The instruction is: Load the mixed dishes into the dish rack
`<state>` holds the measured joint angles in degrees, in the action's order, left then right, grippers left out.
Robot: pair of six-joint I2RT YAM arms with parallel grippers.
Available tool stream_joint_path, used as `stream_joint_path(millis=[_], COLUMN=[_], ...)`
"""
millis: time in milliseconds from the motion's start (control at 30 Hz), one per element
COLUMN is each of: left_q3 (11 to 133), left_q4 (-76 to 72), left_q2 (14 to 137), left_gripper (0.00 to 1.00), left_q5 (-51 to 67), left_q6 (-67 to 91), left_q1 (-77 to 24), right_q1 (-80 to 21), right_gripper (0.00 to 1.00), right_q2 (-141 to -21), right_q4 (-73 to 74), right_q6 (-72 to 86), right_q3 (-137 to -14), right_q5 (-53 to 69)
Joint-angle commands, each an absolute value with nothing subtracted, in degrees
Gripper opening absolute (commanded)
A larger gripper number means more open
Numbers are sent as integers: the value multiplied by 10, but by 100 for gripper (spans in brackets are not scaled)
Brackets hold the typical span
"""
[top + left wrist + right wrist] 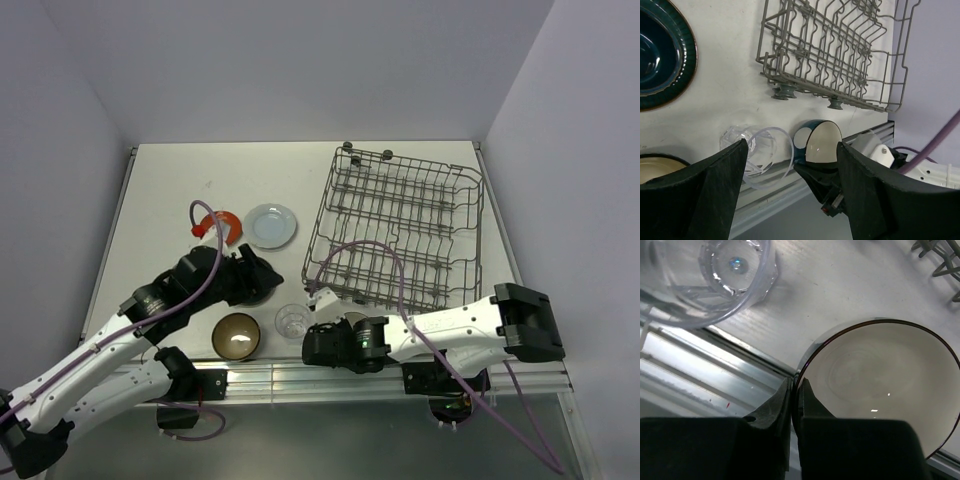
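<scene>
My right gripper (796,400) is shut on the near rim of the cream/teal bowl (885,385), one finger inside and one outside. The bowl (820,145) sits at the table's front edge beside the clear glass cup (757,152) (715,275) (293,320). In the top view the right gripper (325,338) and its arm hide most of that bowl. My left gripper (790,190) is open and empty, hovering by the dark teal plate (660,55). The dish rack (400,230) (835,50) stands at the right, with no dishes in it.
A brown bowl (237,335) sits front left of the cup. A red-orange plate (222,222) and a pale blue plate (270,225) lie behind the left gripper (262,275). A metal rail (700,365) runs along the front edge, close to the held bowl.
</scene>
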<state>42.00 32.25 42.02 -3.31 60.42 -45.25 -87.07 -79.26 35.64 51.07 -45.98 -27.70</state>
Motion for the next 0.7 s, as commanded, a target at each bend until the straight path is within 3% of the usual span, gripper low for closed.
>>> stream_joint_path(millis=[0, 167, 400, 667], left_q3=[439, 479, 546, 533], left_q4=[282, 271, 250, 196], left_q2=[433, 486, 598, 571], left_gripper=[78, 77, 83, 84], left_q5=[25, 101, 194, 222], left_q6=[584, 599, 638, 670], left_q1=[-455, -457, -483, -490], right_q1=[-885, -890, -890, -890], right_gripper=[0, 0, 0, 0], right_q2=[-725, -611, -478, -418], right_q4=[381, 365, 335, 351], right_q6=[497, 433, 321, 274], right_q3=[-497, -485, -470, -489], right_q5=[-301, -287, -240, -227])
